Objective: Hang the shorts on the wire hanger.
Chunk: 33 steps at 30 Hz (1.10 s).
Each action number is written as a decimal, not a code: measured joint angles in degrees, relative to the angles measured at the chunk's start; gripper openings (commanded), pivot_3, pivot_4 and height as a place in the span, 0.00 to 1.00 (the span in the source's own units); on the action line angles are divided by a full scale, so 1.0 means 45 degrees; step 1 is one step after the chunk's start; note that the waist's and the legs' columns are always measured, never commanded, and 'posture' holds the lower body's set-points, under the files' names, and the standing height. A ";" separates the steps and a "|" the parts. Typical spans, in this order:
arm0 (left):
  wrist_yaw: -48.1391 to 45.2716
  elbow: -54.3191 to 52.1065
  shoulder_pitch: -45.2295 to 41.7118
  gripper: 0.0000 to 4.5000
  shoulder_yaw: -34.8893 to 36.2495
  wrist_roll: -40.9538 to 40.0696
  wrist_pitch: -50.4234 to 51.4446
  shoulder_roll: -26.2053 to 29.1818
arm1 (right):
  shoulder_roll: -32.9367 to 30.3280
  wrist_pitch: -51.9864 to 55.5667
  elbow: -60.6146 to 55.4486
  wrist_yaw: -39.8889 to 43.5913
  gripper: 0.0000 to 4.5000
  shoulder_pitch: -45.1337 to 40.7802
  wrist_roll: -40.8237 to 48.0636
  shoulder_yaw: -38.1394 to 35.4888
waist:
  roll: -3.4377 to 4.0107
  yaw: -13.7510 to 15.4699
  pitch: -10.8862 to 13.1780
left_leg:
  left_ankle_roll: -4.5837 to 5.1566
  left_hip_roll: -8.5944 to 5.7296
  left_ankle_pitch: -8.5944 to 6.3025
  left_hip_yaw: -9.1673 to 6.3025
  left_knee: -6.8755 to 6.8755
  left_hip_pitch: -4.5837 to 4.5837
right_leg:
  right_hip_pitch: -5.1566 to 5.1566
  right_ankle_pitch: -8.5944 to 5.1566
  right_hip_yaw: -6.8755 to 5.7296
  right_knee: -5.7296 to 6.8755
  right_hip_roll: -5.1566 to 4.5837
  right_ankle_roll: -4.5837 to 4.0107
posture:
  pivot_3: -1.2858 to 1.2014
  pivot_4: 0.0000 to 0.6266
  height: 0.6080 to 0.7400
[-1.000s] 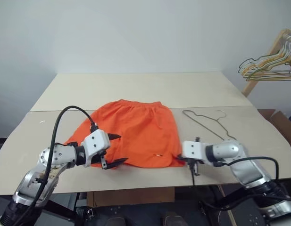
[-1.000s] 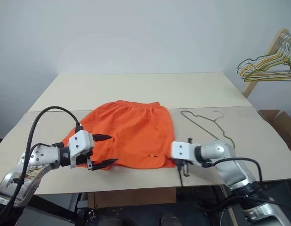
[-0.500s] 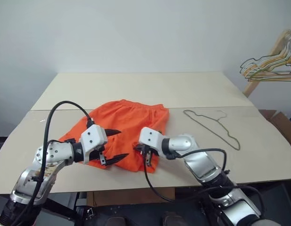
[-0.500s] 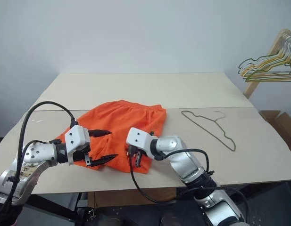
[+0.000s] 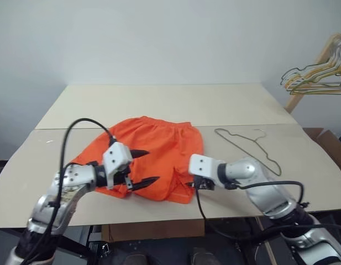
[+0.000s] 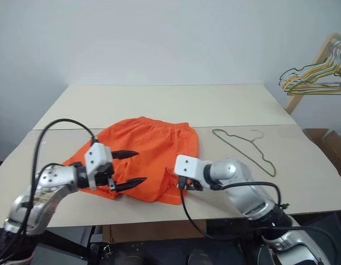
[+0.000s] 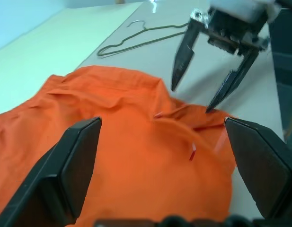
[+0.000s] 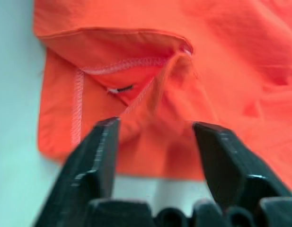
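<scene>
Orange shorts were seen lying crumpled on the beige bench, near the front edge, the right leg hem folded back so that the inner seam was shown. The grey wire hanger was laid flat on the bench at 3 o'clock of the shorts, apart from them, its hook at the far end.

The left claw was spread wide with nothing held; it was hovering over the near left part of the shorts, fingers pointed toward 3 o'clock.

The right claw was seen parted in the left wrist view, nothing clamped, its tips just above the folded hem at the shorts' near right corner. Contact with the cloth could not be told.

A wooden rack with bunched yellow and green hangers was seen at 2 o'clock, off the bench.
</scene>
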 measured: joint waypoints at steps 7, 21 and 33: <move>0.2090 0.1109 -0.1291 1.00 -0.2009 0.1493 0.2010 -0.1930 | -0.1903 -0.0922 0.0046 0.0523 0.63 0.0763 0.0755 -0.1536 | -0.0008 -0.0047 -0.0001 | 0.0002 -0.0003 -0.0001 -0.0015 0.0020 0.0006 | 0.0018 0.0003 -0.0002 -0.0003 0.0004 0.0005 | 0.51 0.00 1.00; 0.5750 0.1320 -0.2712 0.96 -0.2596 0.1883 0.7627 -0.4639 | -0.1917 -0.1432 0.0634 -0.0544 0.63 0.1118 0.0875 -0.2302 | -0.0014 -0.0263 -0.0004 | 0.0008 -0.0016 -0.0005 -0.0032 0.0022 0.0002 | 0.0021 0.0003 0.0008 -0.0006 0.0002 0.0007 | 0.50 0.00 1.00; 0.6009 0.1179 -0.2672 0.12 -0.2760 0.1713 0.8649 -0.4722 | -0.1902 -0.1671 0.1431 -0.0865 0.63 0.0908 0.0869 -0.2334 | -0.0014 -0.0308 -0.0004 | 0.0008 -0.0016 -0.0005 -0.0033 0.0021 0.0003 | 0.0021 0.0003 0.0008 -0.0006 0.0002 0.0006 | 0.51 0.00 1.00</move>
